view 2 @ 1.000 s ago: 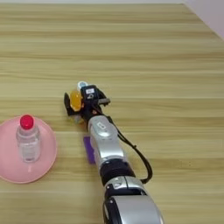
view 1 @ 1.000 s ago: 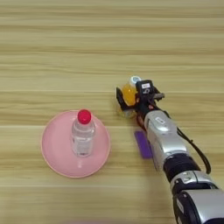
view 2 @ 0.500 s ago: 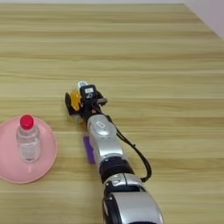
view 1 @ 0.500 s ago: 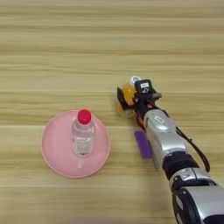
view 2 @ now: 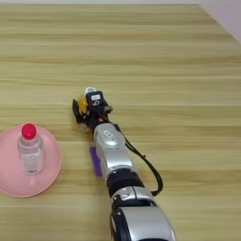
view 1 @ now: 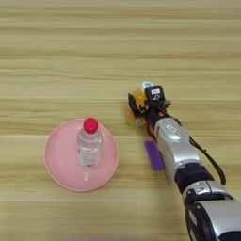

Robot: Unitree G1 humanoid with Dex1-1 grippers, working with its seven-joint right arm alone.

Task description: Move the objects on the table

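We see the small orange juice bottle (view 1: 139,100) with its white cap standing mid-table, our right gripper (view 1: 141,107) closed around it, black fingers on either side. Just in front, beside the silver forearm (view 1: 175,149), lies the small purple block (view 1: 154,155). Further left, the clear plastic bottle (view 1: 89,143) stands upright on the round pink plate (view 1: 59,157).

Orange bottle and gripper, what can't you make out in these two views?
- Orange bottle: mostly hidden behind the gripper in both views.
- Gripper: whether it is gripping the bottle, cannot tell.
- Purple block: right side covered by the forearm in both views.
- Plate: left edge cut off in the right eye view.
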